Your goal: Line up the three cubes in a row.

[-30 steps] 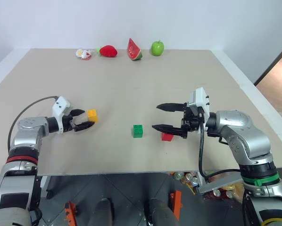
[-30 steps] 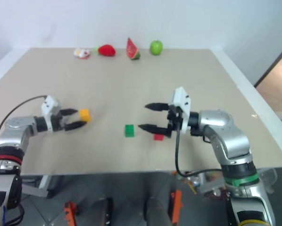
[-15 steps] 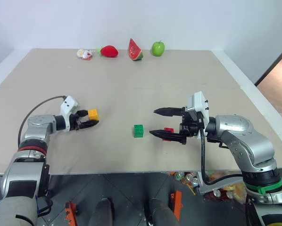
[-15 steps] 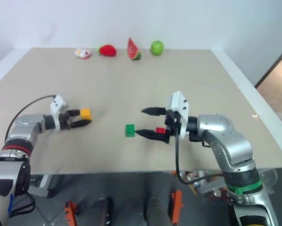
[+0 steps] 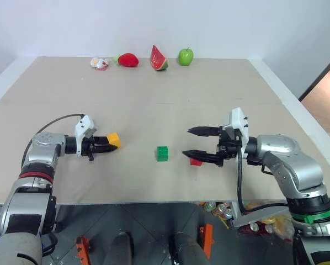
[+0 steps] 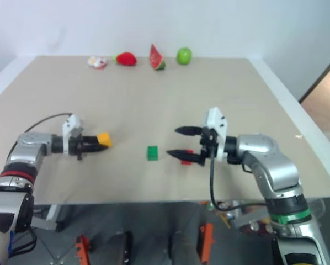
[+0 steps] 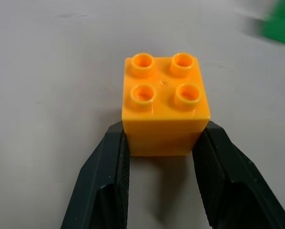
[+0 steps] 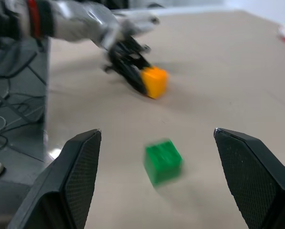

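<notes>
The yellow cube (image 5: 114, 139) rests on the table at the left, and my left gripper (image 5: 107, 147) is shut on it; in the left wrist view both black fingers (image 7: 109, 167) press the sides of the yellow cube (image 7: 165, 102). Near the table's middle stands the green cube (image 5: 163, 153). Just right of it lies the red cube (image 5: 196, 162), partly covered by the lower finger of my right gripper (image 5: 186, 142). That gripper hovers open, pointing left. The right wrist view looks past the green cube (image 8: 163, 161) towards the yellow cube (image 8: 154, 81).
Along the table's far edge lie a toy strawberry (image 5: 127, 59), a watermelon slice (image 5: 158, 58), a green apple (image 5: 185, 56) and a small white and red item (image 5: 99, 63). The front edge of the table (image 5: 154, 203) runs just below the cubes.
My left gripper has closed on the yellow cube and moved a little right, nudging the cube slightly rightward. My right gripper has drifted right, still open.
</notes>
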Controlling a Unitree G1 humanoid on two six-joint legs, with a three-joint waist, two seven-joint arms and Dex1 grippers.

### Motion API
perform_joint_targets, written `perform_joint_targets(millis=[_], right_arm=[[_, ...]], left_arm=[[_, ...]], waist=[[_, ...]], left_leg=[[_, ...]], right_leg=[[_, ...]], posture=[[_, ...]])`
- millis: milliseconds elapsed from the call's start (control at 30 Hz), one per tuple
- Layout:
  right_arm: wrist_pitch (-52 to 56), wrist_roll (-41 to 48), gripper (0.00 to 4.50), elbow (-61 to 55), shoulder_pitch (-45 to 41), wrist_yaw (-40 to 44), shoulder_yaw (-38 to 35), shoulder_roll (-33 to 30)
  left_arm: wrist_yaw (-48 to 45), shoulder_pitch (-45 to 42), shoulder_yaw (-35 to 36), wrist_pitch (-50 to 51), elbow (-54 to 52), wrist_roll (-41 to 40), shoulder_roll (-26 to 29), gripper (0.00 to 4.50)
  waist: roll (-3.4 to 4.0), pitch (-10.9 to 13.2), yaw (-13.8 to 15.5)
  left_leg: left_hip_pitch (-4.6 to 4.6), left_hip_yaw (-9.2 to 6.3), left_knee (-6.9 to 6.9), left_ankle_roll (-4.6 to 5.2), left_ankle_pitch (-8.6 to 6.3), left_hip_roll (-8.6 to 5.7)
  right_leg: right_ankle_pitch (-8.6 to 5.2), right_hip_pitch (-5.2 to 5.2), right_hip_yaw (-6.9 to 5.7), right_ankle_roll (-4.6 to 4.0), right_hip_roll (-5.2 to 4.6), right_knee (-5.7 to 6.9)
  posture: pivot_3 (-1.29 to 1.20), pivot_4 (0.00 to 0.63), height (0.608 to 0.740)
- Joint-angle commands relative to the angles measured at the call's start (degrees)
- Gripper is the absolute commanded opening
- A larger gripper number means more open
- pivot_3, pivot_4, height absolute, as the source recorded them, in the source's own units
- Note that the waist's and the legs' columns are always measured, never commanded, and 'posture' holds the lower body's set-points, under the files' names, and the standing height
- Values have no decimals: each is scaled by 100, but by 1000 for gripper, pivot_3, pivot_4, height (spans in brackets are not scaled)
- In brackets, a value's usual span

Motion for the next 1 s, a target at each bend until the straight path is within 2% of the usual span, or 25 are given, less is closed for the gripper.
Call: perform_joint_targets(millis=[33,133,267,533,1000], right_arm=[[-340,-127,3922,591,-21,140,-495,-319],[-480,-182,3922,903,-74,159,-631,-412],[-569,-208,3922,1033,-121,133,-723,-432],[-446,-150,3922,696,139,-7,-850,-445],[-214,-49,3922,361,334,13,-1036,-595]], left_arm=[[-496,200,-84,406,-957,-252,109,1295],[-559,338,-146,696,-1456,-333,25,1295],[-541,347,-307,775,-1606,-277,-125,1295],[-515,95,-592,521,-1156,-97,-400,1295],[-121,-700,-682,-792,328,376,-743,1295]], waist=[[0,0,3],[0,0,1],[1,0,-1],[1,0,-6],[1,0,4]], left_leg=[[-1,0,0,0,0,0],[0,-1,-1,0,0,1],[4,-2,-1,1,0,1],[3,-2,1,1,0,1],[0,-2,19,19,12,-9]], right_leg=[[0,0,-1,0,0,0],[-1,-2,-1,0,2,0],[-1,0,1,-1,6,2],[-1,-1,4,1,7,1],[23,9,13,1,4,1]], posture=[[0,150,740],[0,150,740],[0,150,740],[0,150,740],[0,150,740]])
